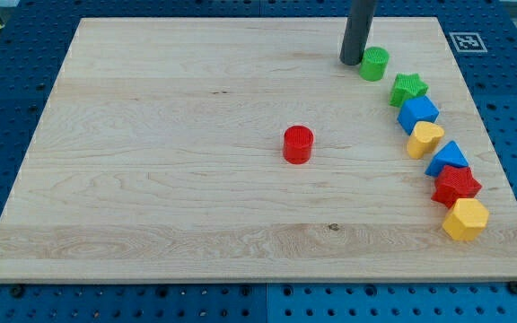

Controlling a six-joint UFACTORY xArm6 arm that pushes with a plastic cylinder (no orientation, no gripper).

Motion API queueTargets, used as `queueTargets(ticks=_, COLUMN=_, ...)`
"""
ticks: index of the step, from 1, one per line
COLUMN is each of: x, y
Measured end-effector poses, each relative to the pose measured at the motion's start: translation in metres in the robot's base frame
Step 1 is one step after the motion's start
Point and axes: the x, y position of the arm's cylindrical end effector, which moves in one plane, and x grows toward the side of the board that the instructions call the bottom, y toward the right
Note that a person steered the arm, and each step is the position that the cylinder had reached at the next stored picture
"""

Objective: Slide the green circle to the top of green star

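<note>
Your rod carries no hand, so there is no grip to report, and my tip [351,61] sits just left of the green circle [374,64], touching or nearly so, near the table's [169,179] top edge, with the green star [408,88] just below-right of it.

— What's on that wooden tabletop [151,179]?

— A red cylinder [298,144] near the middle. Along the view's right: green circle [374,64], green star [408,88], blue cube [417,113], yellow heart [424,139], blue triangle [447,158], red star [457,186], yellow hexagon [465,220].
</note>
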Motion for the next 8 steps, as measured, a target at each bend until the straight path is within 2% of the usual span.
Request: queueTargets(ticks=8, x=0.0, y=0.058)
